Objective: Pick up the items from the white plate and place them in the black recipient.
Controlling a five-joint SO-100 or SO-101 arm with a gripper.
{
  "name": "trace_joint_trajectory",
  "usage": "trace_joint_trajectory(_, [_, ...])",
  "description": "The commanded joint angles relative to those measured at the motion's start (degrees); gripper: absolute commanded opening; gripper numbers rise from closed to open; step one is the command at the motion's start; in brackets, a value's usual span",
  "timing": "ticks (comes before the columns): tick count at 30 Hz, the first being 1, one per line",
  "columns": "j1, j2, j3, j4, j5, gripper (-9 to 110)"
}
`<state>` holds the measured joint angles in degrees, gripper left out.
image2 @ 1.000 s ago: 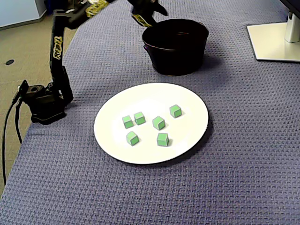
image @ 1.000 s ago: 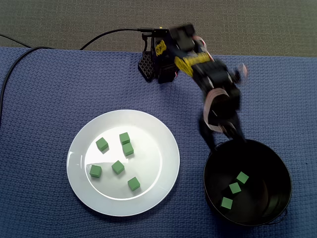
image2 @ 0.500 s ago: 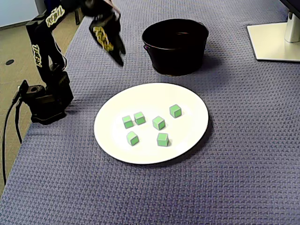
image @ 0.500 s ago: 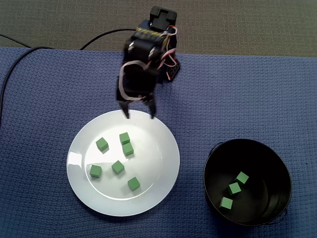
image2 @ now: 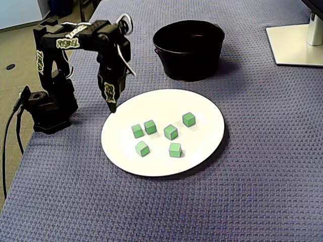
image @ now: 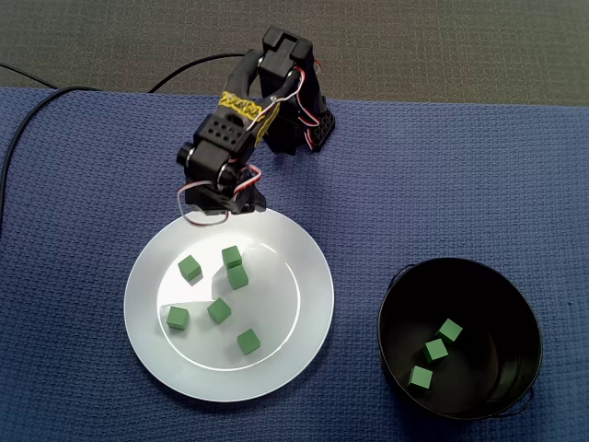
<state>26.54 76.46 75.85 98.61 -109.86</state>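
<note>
The gripper (image2: 113, 105) hangs tip-down at the left rim of the plate (image2: 204, 143), left of centre in a fixed view. Its tip is just above the rim and clear of every cube. There the fingers line up one behind the other, and in the top-down view the wrist hides them, so I cannot tell whether it is released or clenched.

The six cubes (image: 219, 310), all green, lie on the plate (image: 313, 318) in the lower left of the top-down view. Two are touching near the plate's upper middle, and the other four are scattered singly around them. The pot (image: 391, 308), black, stands at the lower right, near the plate but apart from it. The three cubes (image: 435, 350) lie on its floor. In the other fixed view the pot (image2: 189, 60) sits at upper centre, and its inside is too dark to read.

The arm (image: 276, 101) reaches down from top centre over a blue cloth (image: 92, 184). A cable (image: 23, 124) crosses the upper left.
</note>
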Motion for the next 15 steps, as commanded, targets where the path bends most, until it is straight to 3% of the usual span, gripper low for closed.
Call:
trace_joint_trajectory(1, [1.1,-1.9,0.4,-4.3,-0.8,24])
trace_joint_trajectory(15, [0.4,-12.2,0.2,-18.7,1.2,25])
